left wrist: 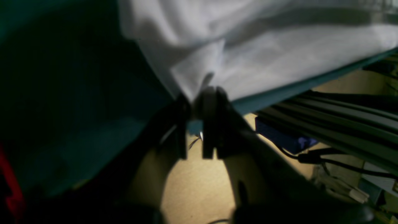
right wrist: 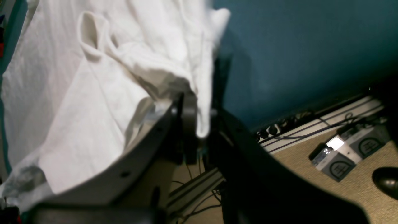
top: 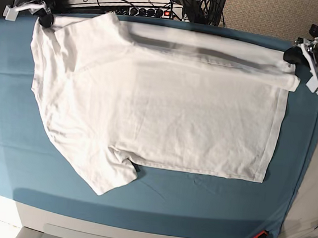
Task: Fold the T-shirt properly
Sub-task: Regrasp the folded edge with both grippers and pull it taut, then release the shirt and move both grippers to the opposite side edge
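Teal table cloth (top: 10, 138) below; T-shirt (top: 165, 114) pinched at upper corners by left gripper (top: 293, 55) and right gripper (top: 43, 18), likely stretching the edge taut for folding.

— What does the T-shirt (top: 160, 105) look like from the base view?

— Plain white, short-sleeved, no print, softly wrinkled. It lies spread sideways across the middle of the frame, shoulders toward the left, hem running down the right side.

— And the sleeves?

— One sleeve points to the lower centre-left, flat and angled. The other sits at the upper left corner, bunched.

— Is it all flat?

— No. The top edge is raised in a taut band across the upper part of the frame, casting a shadow beneath.

— The wrist views?

— Blurred; white cloth fills the upper part of both, a gathered corner hanging in folds at centre.
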### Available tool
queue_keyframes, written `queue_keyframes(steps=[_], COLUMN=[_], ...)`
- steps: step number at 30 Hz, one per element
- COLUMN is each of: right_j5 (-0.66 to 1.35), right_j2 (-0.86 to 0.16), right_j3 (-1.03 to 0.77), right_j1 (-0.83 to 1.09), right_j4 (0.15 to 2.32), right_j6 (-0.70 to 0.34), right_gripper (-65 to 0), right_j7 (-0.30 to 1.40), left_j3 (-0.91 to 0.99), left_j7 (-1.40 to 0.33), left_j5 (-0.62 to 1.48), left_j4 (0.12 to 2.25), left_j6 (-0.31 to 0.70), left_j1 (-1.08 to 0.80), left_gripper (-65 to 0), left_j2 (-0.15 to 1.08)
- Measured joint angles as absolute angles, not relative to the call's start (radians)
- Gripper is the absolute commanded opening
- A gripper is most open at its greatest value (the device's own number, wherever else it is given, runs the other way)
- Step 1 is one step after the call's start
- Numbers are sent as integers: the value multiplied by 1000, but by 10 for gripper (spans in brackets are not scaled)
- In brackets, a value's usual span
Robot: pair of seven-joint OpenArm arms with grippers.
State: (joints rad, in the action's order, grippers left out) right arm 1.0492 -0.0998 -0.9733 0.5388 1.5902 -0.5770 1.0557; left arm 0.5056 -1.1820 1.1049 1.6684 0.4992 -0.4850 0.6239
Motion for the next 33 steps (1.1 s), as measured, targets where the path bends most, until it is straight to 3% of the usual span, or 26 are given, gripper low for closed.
queue_keyframes(steps=[13,15,17,19,33], right_j5=[1056,1054,1045,1037,1031], right_j2=[-100,-100,-100,-104,-133], right_j3=[-973,-973,-975,-982,-1231], right_j1=[557,557,558,558,554], right_j4=[1590,1590,1590,1590,1663], right_j6=[-577,-593,-631,-630,-630], right_gripper=[-650,-618,-471,-408,-408], right_j7=[1058,1055,1034,1008,987], left_j3=[546,546,548,556,658], left_j7=[-1181,-1162,-1159,-1159,-1168], left_j5=[1110,1092,1040,1036,957], left_j4=[1696,1696,1697,1695,1724], left_j6=[503,506,502,498,498], left_j1=[-532,-532,-532,-532,-534], left_gripper=[-650,-531,-410,-360,-360], left_j2=[615,615,616,619,622])
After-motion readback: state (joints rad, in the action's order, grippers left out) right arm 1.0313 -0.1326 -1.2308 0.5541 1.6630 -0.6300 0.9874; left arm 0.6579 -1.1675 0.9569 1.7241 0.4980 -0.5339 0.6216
